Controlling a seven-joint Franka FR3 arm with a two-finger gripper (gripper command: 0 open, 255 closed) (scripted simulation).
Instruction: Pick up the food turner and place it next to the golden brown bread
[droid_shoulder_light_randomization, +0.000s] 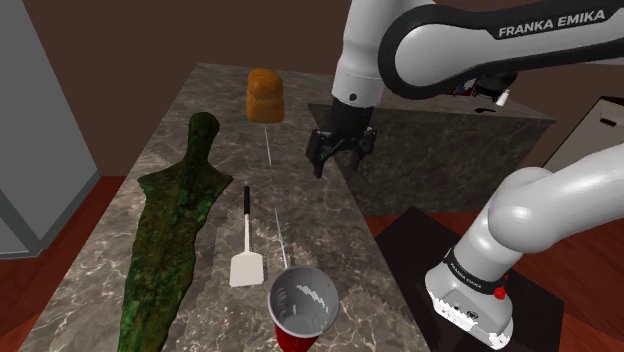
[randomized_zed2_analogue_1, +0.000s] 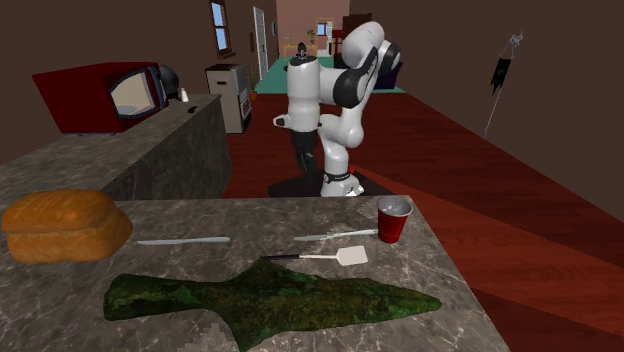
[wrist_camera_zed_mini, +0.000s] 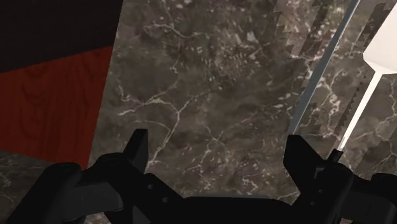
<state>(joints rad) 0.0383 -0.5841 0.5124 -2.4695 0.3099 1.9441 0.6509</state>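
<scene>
Two fingers (wrist_camera_zed_mini: 137, 153) of the all-black two-finger gripper (droid_shoulder_light_randomization: 340, 152) stand wide apart with nothing between them. They hang above the grey, white-veined marble counter (droid_shoulder_light_randomization: 330, 225), near its edge on the shoulder view's right. In the wrist view a thin serrated silver knife (wrist_camera_zed_mini: 318, 83) lies on the counter beyond one fingertip. The flat white food turner with a slim black handle (droid_shoulder_light_randomization: 246, 240) lies on the counter well apart from the gripper, between that knife and a long mottled green blade-shaped slab (droid_shoulder_light_randomization: 175, 230). Its white blade sits just beside a red cup with a grey inside (droid_shoulder_light_randomization: 302, 308). The golden brown loaf of bread (droid_shoulder_light_randomization: 264, 95) stands at the counter's far end, well apart from the turner.
</scene>
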